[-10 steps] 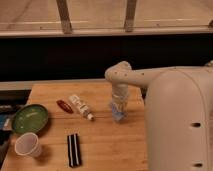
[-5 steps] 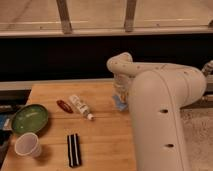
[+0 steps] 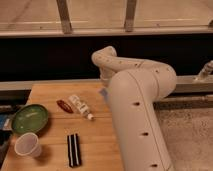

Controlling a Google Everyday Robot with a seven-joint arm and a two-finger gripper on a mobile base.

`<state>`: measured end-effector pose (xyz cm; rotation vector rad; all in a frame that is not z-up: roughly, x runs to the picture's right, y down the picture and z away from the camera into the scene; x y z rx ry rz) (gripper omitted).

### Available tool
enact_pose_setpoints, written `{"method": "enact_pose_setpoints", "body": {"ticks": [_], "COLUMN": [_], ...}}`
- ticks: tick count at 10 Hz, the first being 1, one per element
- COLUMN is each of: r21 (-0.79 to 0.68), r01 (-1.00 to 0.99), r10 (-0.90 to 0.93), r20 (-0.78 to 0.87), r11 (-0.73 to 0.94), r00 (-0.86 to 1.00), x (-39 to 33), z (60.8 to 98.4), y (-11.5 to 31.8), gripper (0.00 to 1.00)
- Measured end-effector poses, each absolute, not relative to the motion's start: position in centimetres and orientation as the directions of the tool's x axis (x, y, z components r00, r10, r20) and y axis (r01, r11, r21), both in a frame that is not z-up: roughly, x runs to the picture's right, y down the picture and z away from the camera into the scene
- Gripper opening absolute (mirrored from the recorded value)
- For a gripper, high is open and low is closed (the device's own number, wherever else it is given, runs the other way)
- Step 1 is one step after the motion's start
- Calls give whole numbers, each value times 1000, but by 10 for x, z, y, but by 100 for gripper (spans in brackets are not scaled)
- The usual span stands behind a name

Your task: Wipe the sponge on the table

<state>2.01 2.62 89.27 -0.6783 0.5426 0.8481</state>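
Since the arm (image 3: 137,120) blocks your view, go by what shows on the table (image 3: 97,150): near you the striped bar (image 3: 74,149) and cup (image 3: 27,145), then the white tube (image 3: 80,106). Farther back, a light-blue sliver of sponge (image 3: 103,93) shows at the shut gripper; it looks held. Likely holding the sponge; can't tell if it touches the wood or if a wipe is under way. Any stroke needs flat pressure and must avoid the tube.

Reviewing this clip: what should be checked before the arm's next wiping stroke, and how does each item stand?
1. Locate sponge: ok, a light-blue sliver shows beside the arm.
2. Grip of pincer: likely ok, over the middle of the table.
3. Contact of sponge with table: cannot tell.
4. Path free of white tube: likely not ok, it lies close by.
5. Distance to cup, green bowl: ok, both far left.
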Motion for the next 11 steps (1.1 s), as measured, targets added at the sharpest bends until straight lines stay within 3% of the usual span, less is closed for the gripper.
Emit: {"method": "enact_pose_setpoints", "body": {"ticks": [6, 11], "r21": [-434, -366], "r01": [-640, -733], "r10": [358, 435], "r20": [-569, -622], "r11": [634, 574], "r00": [741, 651], "x": [-82, -58], "z": [846, 829], "y": [70, 103], "gripper": [0, 0]}}
